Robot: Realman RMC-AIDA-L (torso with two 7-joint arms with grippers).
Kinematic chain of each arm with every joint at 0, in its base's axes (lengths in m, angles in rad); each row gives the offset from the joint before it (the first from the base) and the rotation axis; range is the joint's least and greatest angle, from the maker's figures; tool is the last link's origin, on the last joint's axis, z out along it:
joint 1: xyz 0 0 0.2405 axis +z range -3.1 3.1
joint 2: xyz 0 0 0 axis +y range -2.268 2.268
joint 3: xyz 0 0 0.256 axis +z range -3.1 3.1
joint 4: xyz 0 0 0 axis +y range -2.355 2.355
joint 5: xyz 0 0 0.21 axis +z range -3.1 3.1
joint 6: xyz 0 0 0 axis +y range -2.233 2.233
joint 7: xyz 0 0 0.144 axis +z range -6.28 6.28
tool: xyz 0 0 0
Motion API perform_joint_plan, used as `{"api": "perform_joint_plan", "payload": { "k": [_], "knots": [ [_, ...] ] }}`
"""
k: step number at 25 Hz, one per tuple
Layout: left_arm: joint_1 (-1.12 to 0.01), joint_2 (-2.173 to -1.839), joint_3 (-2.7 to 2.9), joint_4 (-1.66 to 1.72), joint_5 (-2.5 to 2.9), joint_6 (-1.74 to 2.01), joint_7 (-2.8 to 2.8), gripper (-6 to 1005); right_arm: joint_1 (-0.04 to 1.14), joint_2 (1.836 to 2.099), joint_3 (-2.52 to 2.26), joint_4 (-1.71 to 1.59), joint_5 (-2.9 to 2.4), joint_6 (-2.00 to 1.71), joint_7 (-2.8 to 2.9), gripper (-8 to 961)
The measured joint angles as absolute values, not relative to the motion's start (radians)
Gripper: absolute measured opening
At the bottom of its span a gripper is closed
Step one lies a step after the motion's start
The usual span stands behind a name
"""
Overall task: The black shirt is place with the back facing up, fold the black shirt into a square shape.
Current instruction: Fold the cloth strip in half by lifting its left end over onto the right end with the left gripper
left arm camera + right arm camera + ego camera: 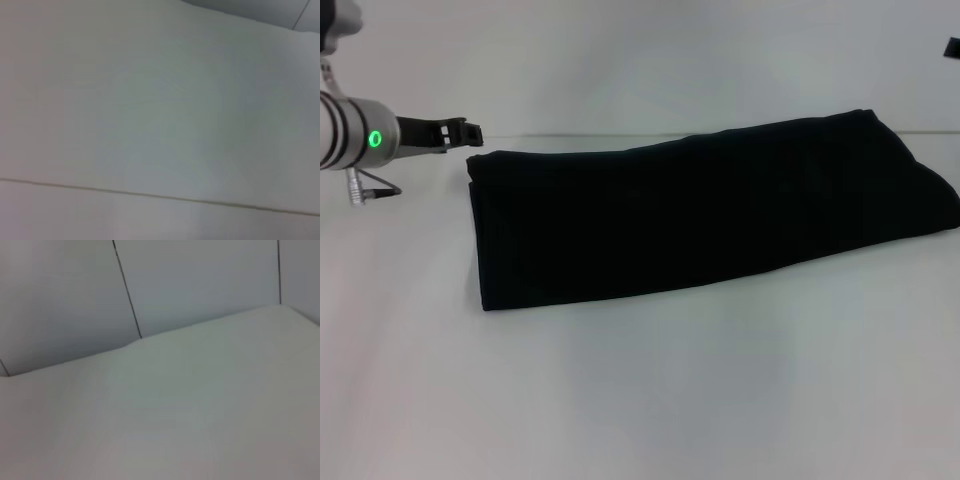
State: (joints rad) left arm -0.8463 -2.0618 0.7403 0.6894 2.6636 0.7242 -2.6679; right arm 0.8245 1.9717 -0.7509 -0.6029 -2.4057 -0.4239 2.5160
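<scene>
The black shirt lies folded into a long band across the white table, running from centre left to the far right edge. Its surface shows plain black, with no lettering visible. My left gripper hovers just beyond the band's far left corner, close to it and holding nothing that I can see. Only a small black tip of my right gripper shows at the upper right edge, well above the shirt's right end. Neither wrist view shows the shirt or a gripper.
The table's far edge meets a pale wall behind the shirt. The left wrist view shows bare white surface with a thin seam. The right wrist view shows the table edge and wall panels.
</scene>
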Motion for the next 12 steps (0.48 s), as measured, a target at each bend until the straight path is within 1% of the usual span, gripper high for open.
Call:
{"api": "perform_joint_plan", "payload": {
  "k": [2,3,5,6,9,12],
  "knots": [
    [-0.818,-2.061,0.736,0.737,2.619,0.786,-2.658,411,0.805,1.971,-0.718,-0.625,-2.397,-0.483,2.511,791],
    [-0.795,-2.060,0.735,0.770,2.569,0.848,-2.639,449,0.785,1.972,-0.708,-0.644,-2.380,-0.510,2.501,790],
    [-0.764,-2.055,0.735,0.807,2.493,0.944,-2.604,525,0.732,1.985,-0.702,-0.685,-2.309,-0.571,2.450,787],
    [-0.742,-2.044,0.735,0.818,2.427,1.024,-2.575,563,0.703,1.992,-0.701,-0.703,-2.259,-0.605,2.410,785],
    [-0.702,-2.004,0.726,0.795,2.272,1.183,-2.539,560,0.612,2.004,-0.696,-0.734,-2.059,-0.733,2.276,781],
    [-0.677,-1.972,0.676,0.742,2.162,1.308,-2.506,557,0.535,1.999,-0.661,-0.716,-1.833,-0.903,2.125,776]
  ]
}}
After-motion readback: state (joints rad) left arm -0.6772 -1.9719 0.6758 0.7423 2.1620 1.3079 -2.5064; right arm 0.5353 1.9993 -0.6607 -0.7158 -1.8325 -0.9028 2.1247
